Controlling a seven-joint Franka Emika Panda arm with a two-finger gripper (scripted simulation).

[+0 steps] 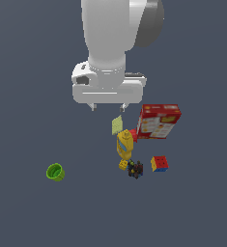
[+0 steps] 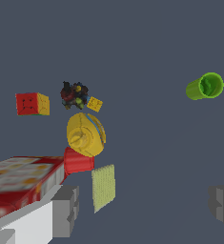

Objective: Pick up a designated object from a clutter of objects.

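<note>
Plain dark grey-blue surface [image 1: 28, 217] throughout.

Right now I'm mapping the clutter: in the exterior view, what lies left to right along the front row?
Green cup → yellow brick → dark lumpy object → colour cube.

Only extra thing here is a little green cup [image 1: 55, 172], standing upright on the dark grey floor [image 1: 192, 212]. It sits well apart from everything else, way over toward the exterior view's left. In the wrist view you can see into its open mouth [image 2: 205, 86], looks hollow, though it's pretty small to be sure.
</note>
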